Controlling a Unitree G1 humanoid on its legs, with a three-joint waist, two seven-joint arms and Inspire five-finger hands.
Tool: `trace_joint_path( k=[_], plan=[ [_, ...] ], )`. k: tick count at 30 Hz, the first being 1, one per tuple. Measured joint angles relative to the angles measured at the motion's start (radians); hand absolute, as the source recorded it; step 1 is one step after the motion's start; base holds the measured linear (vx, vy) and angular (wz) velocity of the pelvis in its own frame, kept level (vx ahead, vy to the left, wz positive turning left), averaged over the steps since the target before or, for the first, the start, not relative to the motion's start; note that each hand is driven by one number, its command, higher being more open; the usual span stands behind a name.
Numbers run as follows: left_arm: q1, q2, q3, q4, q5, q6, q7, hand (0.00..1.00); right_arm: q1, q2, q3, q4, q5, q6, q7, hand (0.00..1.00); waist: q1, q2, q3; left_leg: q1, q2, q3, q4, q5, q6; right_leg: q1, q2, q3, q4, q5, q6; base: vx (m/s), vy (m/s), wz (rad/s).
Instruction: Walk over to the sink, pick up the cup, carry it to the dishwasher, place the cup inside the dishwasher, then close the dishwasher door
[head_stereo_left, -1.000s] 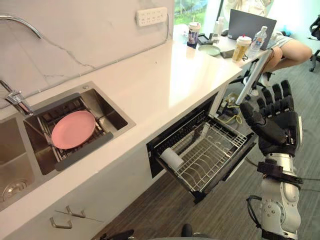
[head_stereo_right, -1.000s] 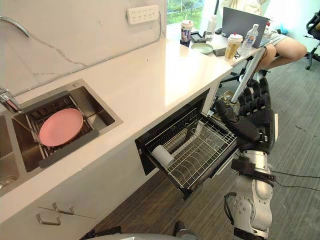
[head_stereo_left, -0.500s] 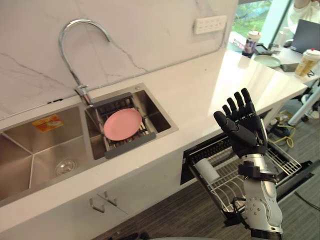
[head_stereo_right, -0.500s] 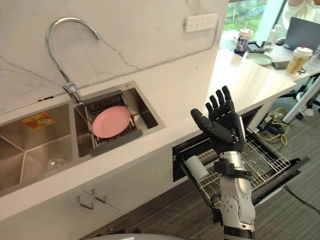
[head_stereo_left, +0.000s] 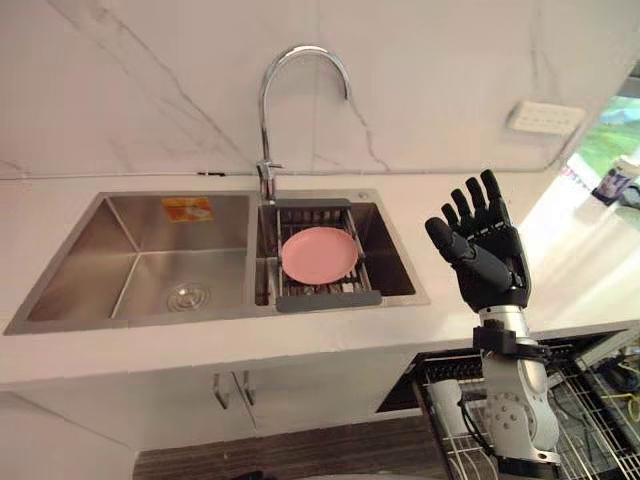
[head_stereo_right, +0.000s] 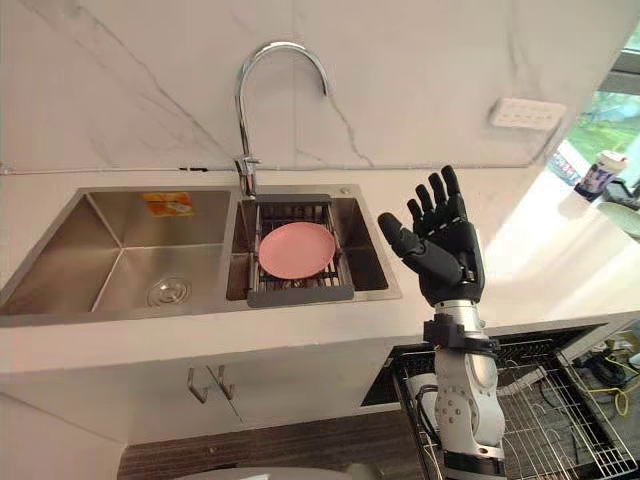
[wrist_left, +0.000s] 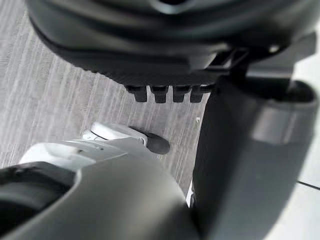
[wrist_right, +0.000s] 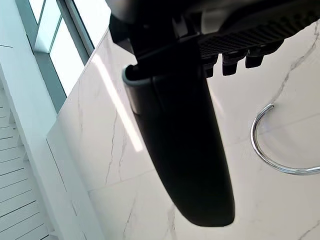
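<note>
Right of the sink (head_stereo_left: 130, 265), the right hand (head_stereo_left: 487, 255), spread wide and empty, should probably drop low and push the pulled-out dishwasher rack (head_stereo_right: 560, 400) in squarely.

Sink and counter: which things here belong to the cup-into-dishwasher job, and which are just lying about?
Job:
sink
open dishwasher rack
white cup lying in that rack, partly behind the arm
right hand, raised and open

Lying about:
pink plate on the sink's drainer
faucet
wall socket
drink cup far along the counter
</note>
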Motion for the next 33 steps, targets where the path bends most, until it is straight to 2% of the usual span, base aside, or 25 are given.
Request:
trace_joint_path(
  k=[4, 5, 12, 16, 19, 20, 22, 24, 26, 27, 28, 29, 30, 31, 32, 33],
  plan=[
    [0.006, -0.005, 0.014, 0.006, 0.006, -0.018, 0.002, 1.0, 0.0, -0.003, -0.017, 0.006, 0.0, -0.009, -0.02, 1.0, -0.003, 0.003, 0.002, 0.014, 0.019, -0.001, 0.0, -0.012, -0.013, 0.049, 0.022, -0.014, -0.058, 0.013, -0.005, 0.06, -0.053, 0.03],
    [0.007, -0.021, 0.019, 0.012, 0.043, -0.062, 0.01, 1.0, 0.012, -0.001, -0.016, 0.056, -0.001, -0.008, -0.005, 1.0, -0.017, 0.039, 0.014, 0.027, -0.005, 0.057, 0.0, -0.044, 0.0, 0.103, -0.006, -0.012, -0.14, 0.044, 0.021, 0.0, 0.0, 0.0],
    [0.007, -0.021, 0.018, 0.012, 0.038, -0.063, 0.005, 1.0, 0.017, -0.001, -0.016, 0.056, 0.0, -0.008, -0.005, 1.0, -0.017, 0.04, 0.014, 0.022, -0.005, 0.057, 0.0, -0.045, -0.001, 0.103, -0.005, -0.015, -0.149, 0.045, 0.023, 0.0, 0.0, 0.0],
    [0.02, -0.017, -0.008, 0.015, -0.043, -0.078, -0.041, 1.0, 0.038, 0.0, -0.016, 0.07, 0.031, -0.003, -0.012, 1.0, -0.015, 0.04, 0.014, 0.017, -0.004, 0.063, 0.0, -0.047, -0.002, 0.103, -0.005, -0.018, -0.159, 0.047, 0.025, 0.0, 0.0, 0.0],
    [0.028, -0.011, -0.03, 0.018, -0.099, -0.094, -0.083, 1.0, 0.05, 0.004, -0.022, 0.095, 0.083, 0.006, -0.058, 1.0, -0.014, 0.044, 0.015, 0.012, 0.014, 0.174, 0.001, -0.045, -0.004, 0.103, -0.013, -0.044, -0.158, 0.047, 0.026, 0.0, 0.002, 0.12],
    [0.03, -0.009, -0.051, 0.018, -0.121, -0.107, -0.101, 1.0, 0.061, 0.009, -0.032, 0.097, 0.081, 0.006, -0.082, 1.0, -0.013, 0.048, 0.017, 0.005, 0.017, 0.205, 0.002, -0.045, -0.004, 0.093, -0.023, -0.075, -0.138, 0.045, 0.029, 0.01, 0.011, 0.34],
    [0.032, -0.011, -0.064, 0.018, -0.156, -0.121, -0.126, 1.0, 0.068, 0.014, -0.05, 0.102, 0.076, 0.005, -0.121, 1.0, -0.011, 0.058, 0.02, -0.005, 0.016, 0.208, 0.002, -0.046, -0.003, 0.062, -0.038, -0.1, -0.079, 0.038, 0.035, 0.0, 0.029, 0.25],
    [0.04, -0.011, -0.093, 0.019, -0.201, -0.128, -0.149, 1.0, 0.067, 0.017, -0.067, 0.125, 0.06, 0.004, -0.162, 1.0, -0.002, 0.071, 0.029, -0.001, 0.014, 0.203, 0.002, -0.048, 0.003, -0.016, -0.073, -0.149, 0.101, 0.019, 0.03, 0.0, 0.053, 0.15],
    [0.055, -0.005, -0.098, 0.023, -0.247, -0.131, -0.151, 1.0, 0.068, 0.02, -0.068, 0.126, 0.024, -0.007, -0.191, 1.0, -0.007, 0.063, 0.035, 0.021, -0.011, 0.178, 0.006, -0.045, 0.024, -0.081, -0.135, -0.163, 0.299, 0.012, 0.018, 0.02, 0.053, 0.31],
    [0.055, -0.004, -0.097, 0.026, -0.259, -0.129, -0.147, 1.0, 0.068, 0.02, -0.073, 0.126, 0.02, -0.011, -0.192, 1.0, -0.009, 0.061, 0.036, 0.029, -0.016, 0.164, 0.006, -0.045, 0.03, -0.082, -0.147, -0.162, 0.323, 0.014, 0.015, 0.07, 0.026, 0.36],
    [0.056, -0.005, -0.095, 0.028, -0.274, -0.123, -0.139, 1.0, 0.068, 0.02, -0.08, 0.126, 0.021, -0.013, -0.192, 1.0, -0.012, 0.069, 0.041, 0.044, -0.016, 0.148, 0.008, -0.056, 0.048, -0.097, -0.153, -0.151, 0.36, -0.012, -0.011, 0.08, 0.007, 0.31],
    [0.059, -0.003, -0.082, 0.033, -0.275, -0.116, -0.136, 1.0, 0.068, 0.021, -0.08, 0.125, 0.021, -0.013, -0.187, 1.0, -0.012, 0.072, 0.043, 0.043, -0.005, 0.141, 0.021, -0.064, 0.046, -0.098, -0.135, -0.138, 0.313, -0.05, -0.012, 0.07, 0.006, 0.24],
    [0.058, -0.001, -0.072, 0.037, -0.274, -0.112, -0.137, 1.0, 0.068, 0.021, -0.079, 0.123, 0.018, -0.013, -0.185, 1.0, -0.011, 0.069, 0.043, 0.036, -0.001, 0.141, 0.03, -0.07, 0.043, -0.095, -0.122, -0.131, 0.265, -0.049, -0.011, 0.02, -0.01, 0.19],
    [0.055, 0.004, -0.047, 0.035, -0.273, -0.096, -0.141, 1.0, 0.068, 0.021, -0.077, 0.12, -0.003, -0.017, -0.181, 1.0, -0.011, 0.052, 0.05, 0.028, -0.001, 0.138, 0.044, -0.071, 0.034, -0.072, -0.1, -0.123, 0.146, 0.002, -0.013, -0.01, -0.026, 0.14],
    [0.054, 0.011, -0.041, 0.033, -0.272, -0.092, -0.142, 1.0, 0.068, 0.021, -0.077, 0.12, -0.012, -0.019, -0.181, 1.0, -0.011, 0.037, 0.053, 0.028, -0.007, 0.136, 0.044, -0.074, 0.025, -0.06, -0.098, -0.12, 0.098, 0.057, -0.008, 0.0, -0.098, 0.12],
    [0.054, 0.017, -0.028, 0.034, -0.27, -0.084, -0.143, 1.0, 0.069, 0.02, -0.076, 0.121, -0.021, -0.019, -0.182, 1.0, -0.006, 0.012, 0.042, 0.028, -0.012, 0.138, 0.04, -0.086, 0.018, -0.033, -0.097, -0.125, 0.028, 0.075, 0.013, 0.05, -0.156, -0.05]
  ],
)
